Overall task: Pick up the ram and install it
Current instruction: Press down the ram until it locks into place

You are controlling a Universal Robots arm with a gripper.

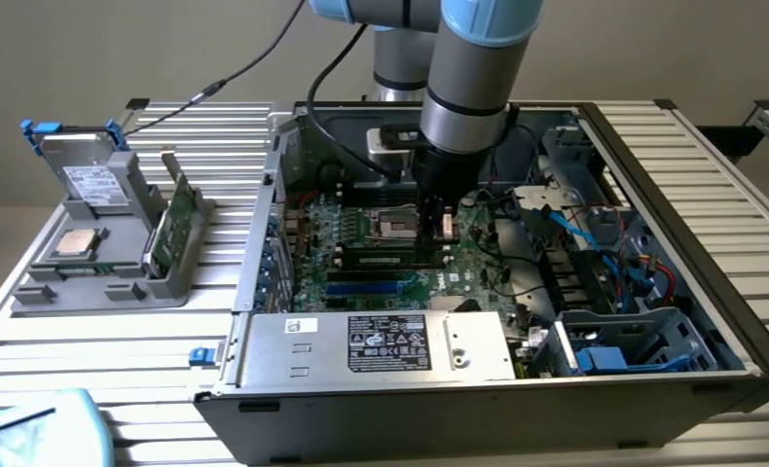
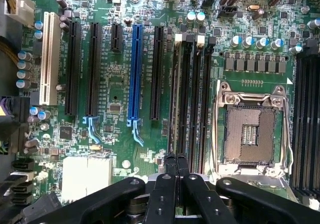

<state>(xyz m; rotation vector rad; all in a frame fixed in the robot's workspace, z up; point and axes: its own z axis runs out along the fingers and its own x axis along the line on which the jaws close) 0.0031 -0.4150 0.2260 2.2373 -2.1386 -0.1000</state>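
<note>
The ram [image 1: 382,261] is a narrow green stick with black chips. It stands on edge in one of the black slots on the motherboard [image 1: 358,219], inside the open computer case. From the wrist it appears as a thin edge [image 2: 175,94] along the slot beside the CPU socket [image 2: 250,134]. My gripper [image 1: 433,233] reaches down into the case over the end of that stick at the exterior view's right. Its black fingers [image 2: 170,166] are pressed together with no gap, the gripper [image 2: 176,158] sitting right at the slot's end. Whether they touch the stick is hidden.
Other bare black slots [image 2: 205,99] lie beside the filled one, with a blue slot [image 2: 135,69] and a white slot [image 2: 48,59] further off. The power supply box [image 1: 384,345] and drive cage [image 1: 632,345] crowd the case front. A grey holder [image 1: 99,282] with a green card [image 1: 170,229] stands outside the case.
</note>
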